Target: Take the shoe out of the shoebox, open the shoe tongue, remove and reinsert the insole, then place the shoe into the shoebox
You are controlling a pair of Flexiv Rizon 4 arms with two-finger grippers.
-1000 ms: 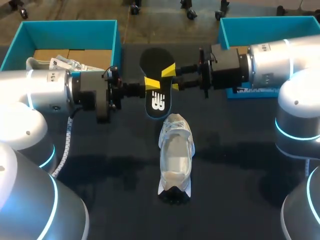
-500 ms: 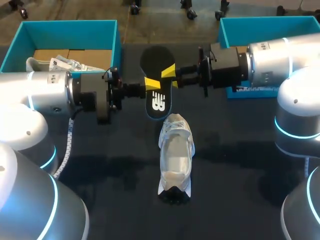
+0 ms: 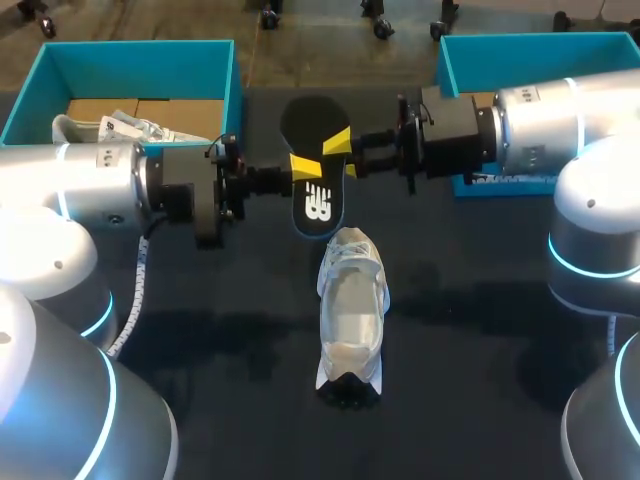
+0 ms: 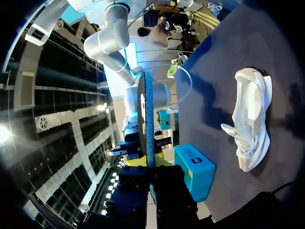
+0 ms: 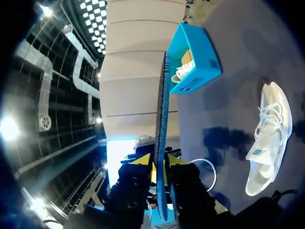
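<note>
I am clamping the black insole [image 3: 316,205] from opposite sides, my left gripper [image 3: 303,167] and right gripper [image 3: 343,155] both pressing tight on it, just beyond the white shoe [image 3: 350,310]. The shoe is lying on the table [image 3: 480,330], apart from both grippers.

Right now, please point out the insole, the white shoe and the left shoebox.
insole [image 3: 318,208]: head view, on the near end.
white shoe [image 3: 352,315]: head view, on its middle.
left shoebox [image 3: 140,68]: head view, on its far wall.
</note>
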